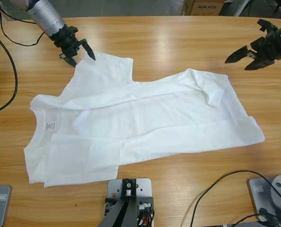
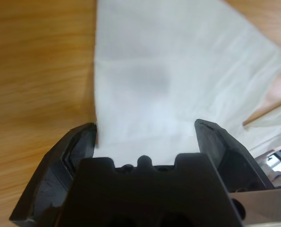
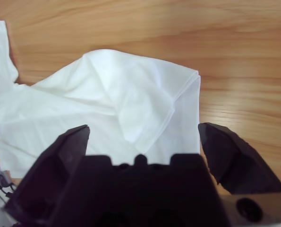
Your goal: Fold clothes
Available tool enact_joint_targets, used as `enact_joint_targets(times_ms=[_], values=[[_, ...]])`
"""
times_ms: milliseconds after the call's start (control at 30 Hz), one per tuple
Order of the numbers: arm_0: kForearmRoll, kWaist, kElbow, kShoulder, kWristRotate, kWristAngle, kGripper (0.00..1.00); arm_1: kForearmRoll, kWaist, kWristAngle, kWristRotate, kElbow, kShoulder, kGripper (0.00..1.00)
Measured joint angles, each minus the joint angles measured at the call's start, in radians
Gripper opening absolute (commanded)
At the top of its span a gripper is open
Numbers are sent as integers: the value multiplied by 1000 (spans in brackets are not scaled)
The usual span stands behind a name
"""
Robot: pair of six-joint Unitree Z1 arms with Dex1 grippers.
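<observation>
1. Roughly half-folded, the thin white cotton T-shirt [image 1: 140, 125] lies spread mid-table, its far side doubled over; further folds remain.
2. Left gripper [image 1: 77, 51] hovers released at the T-shirt's far sleeve corner.
3. Right gripper [image 1: 248, 57] hangs released, apart from the T-shirt's hem end.

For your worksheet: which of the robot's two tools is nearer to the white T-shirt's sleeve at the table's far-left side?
Left. The left tool hangs open right at that sleeve edge. The right tool, also open, hovers over bare table beyond the T-shirt's opposite end.
</observation>
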Motion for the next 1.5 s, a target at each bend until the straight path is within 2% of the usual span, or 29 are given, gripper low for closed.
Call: enact_joint_targets(times_ms=[267,767,800,867,900,1500], values=[[-33,10,14,-1,-48,-1,667,-2,-1,0,0,2,0,931],[-93,13,23,-1,-128,-7,653,-12,-4,0,0,15,0,931],[-97,13,25,-1,-132,-7,603,-12,-4,0,0,16,0,931],[-107,13,27,-2,-141,-9,402,-12,-4,0,0,17,0,931],[-112,13,28,-3,-146,-9,375,-12,-4,0,0,19,0,931],[-152,13,67,-6,11,-81,364,-18,-5,0,0,28,-1,931]])
